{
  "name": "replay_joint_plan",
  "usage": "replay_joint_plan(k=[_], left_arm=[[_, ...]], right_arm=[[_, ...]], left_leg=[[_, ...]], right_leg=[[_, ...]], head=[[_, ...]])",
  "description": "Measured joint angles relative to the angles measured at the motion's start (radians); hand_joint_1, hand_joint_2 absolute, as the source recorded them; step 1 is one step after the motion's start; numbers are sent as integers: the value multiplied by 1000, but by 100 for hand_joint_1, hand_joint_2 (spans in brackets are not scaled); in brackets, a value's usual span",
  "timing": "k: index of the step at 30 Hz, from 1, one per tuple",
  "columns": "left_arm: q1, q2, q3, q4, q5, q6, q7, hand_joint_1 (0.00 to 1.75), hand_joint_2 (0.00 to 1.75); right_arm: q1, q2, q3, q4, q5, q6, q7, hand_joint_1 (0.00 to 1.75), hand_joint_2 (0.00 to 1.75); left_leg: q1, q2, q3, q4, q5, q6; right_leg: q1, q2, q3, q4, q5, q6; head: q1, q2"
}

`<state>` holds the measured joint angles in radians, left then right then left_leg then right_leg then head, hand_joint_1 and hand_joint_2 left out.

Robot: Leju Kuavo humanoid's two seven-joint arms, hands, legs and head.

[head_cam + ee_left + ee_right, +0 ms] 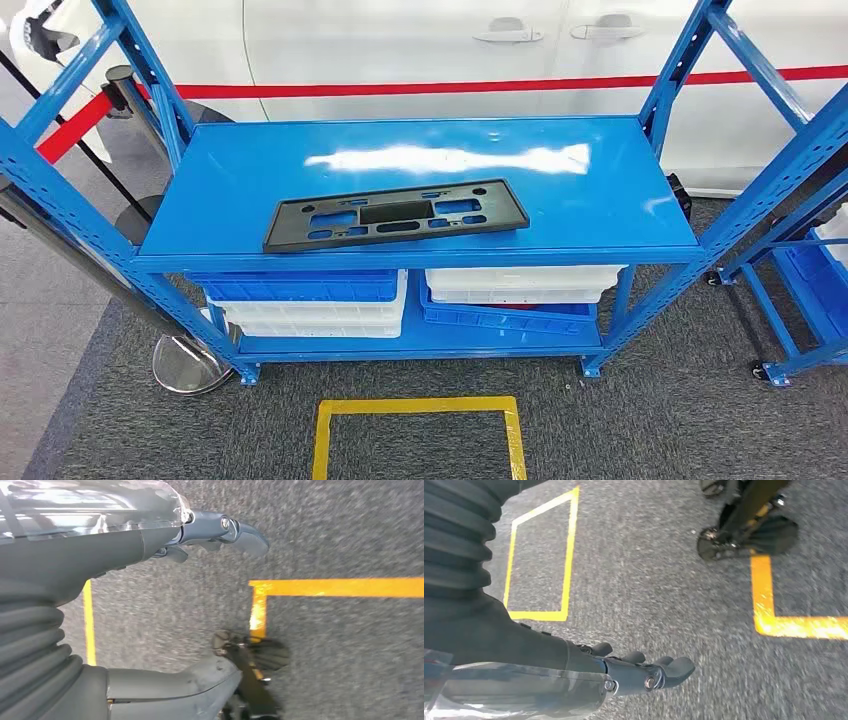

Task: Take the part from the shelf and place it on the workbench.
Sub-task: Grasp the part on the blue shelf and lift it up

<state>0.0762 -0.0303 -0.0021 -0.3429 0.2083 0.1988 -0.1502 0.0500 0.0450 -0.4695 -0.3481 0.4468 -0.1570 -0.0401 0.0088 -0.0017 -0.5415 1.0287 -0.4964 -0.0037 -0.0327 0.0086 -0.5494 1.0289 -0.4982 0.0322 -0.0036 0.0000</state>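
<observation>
One black part (pixel 396 214) is seen lying flat on the blue shelf (pixel 600 190), untouched. Both hands, left hand (pixel 215 535) and right hand (pixel 644 672), hang over carpet, fingers extended, holding nothing. The reach is judged not yet begun; both arms must be raised.

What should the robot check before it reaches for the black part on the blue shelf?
1. Black part lies flat on the shelf top, nothing on it: ok.
2. Left hand holds nothing, hanging over the carpet: ok.
3. Right hand holds nothing, fingers stretched out: ok.
4. Robot faces the shelf, yellow floor square in front of it: ok.
5. Part close enough to reach from here: cannot tell.
6. Workbench ready for the part: cannot tell.
</observation>
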Motion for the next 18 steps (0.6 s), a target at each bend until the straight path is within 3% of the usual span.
replay_joint_plan(k=[10, 14, 18], left_arm=[[-30, -4, -7, 31, 74, 66, -96, 0, 0], [-47, -7, -15, 50, 111, 98, -143, 0, 0], [-62, -8, -23, 69, 142, 128, -189, 0, 0]], right_arm=[[-48, 3, -209, 22, 138, -41, -113, 0, 0], [-74, 6, -314, 35, 205, -62, -172, 0, 175], [-106, 10, -401, 36, 255, -73, -252, 0, 175]], left_leg=[[0, 0, 0, 0, 0, 0], [0, 0, 0, 0, 0, 0], [0, -1, 0, 0, 0, 0]], right_leg=[[0, 0, 1, -1, 0, 1], [0, 0, 1, -1, 1, 1], [0, 0, 1, -1, 1, 1]], head=[[0, 0], [0, 0], [0, 0]])
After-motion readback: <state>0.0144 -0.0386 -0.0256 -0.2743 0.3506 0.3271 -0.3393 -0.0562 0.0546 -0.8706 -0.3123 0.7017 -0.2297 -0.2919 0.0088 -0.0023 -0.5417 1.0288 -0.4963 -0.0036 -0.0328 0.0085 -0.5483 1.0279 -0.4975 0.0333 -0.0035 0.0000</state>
